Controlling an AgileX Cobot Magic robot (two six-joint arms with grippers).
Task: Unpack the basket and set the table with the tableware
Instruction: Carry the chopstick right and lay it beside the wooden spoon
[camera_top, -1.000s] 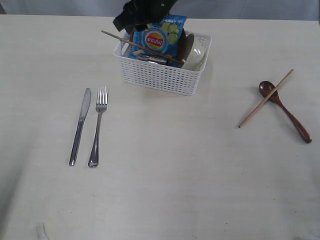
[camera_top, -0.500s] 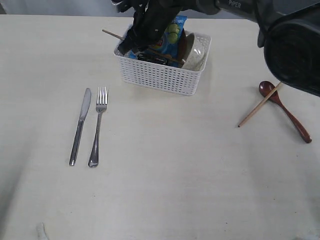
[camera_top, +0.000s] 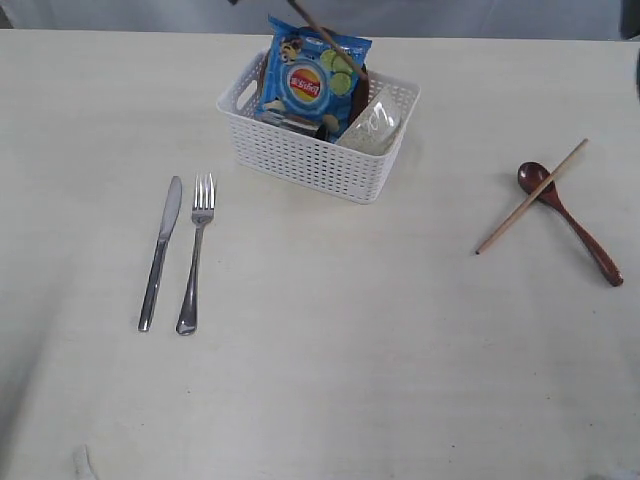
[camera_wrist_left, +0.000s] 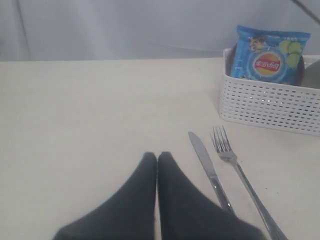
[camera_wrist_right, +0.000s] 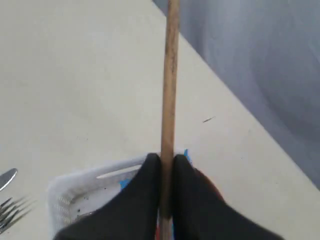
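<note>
My right gripper (camera_wrist_right: 167, 161) is shut on a thin wooden chopstick (camera_wrist_right: 170, 75), held above the white basket (camera_wrist_right: 65, 192). In the exterior view the gripper is out of frame; only the chopstick (camera_top: 335, 42) slants over the basket (camera_top: 318, 150). The basket holds a blue chips bag (camera_top: 310, 85) and a pale bowl (camera_top: 372, 125). A steel knife (camera_top: 160, 255) and fork (camera_top: 193, 255) lie side by side on the table (camera_top: 350, 330) at the left. A red-brown spoon (camera_top: 570, 220) lies at the right, with a second chopstick (camera_top: 532, 197) across it. My left gripper (camera_wrist_left: 157, 156) is shut and empty, well short of the knife (camera_wrist_left: 205, 160).
The left wrist view shows the fork (camera_wrist_left: 230, 155) beside the knife, with the basket (camera_wrist_left: 270, 105) and chips bag (camera_wrist_left: 270, 55) behind them. A grey backdrop runs along the table's far edge.
My right gripper closed on the chopstick in the basket and rose out of the exterior view with it. The basket shifted slightly and the chips bag now stands more upright.
</note>
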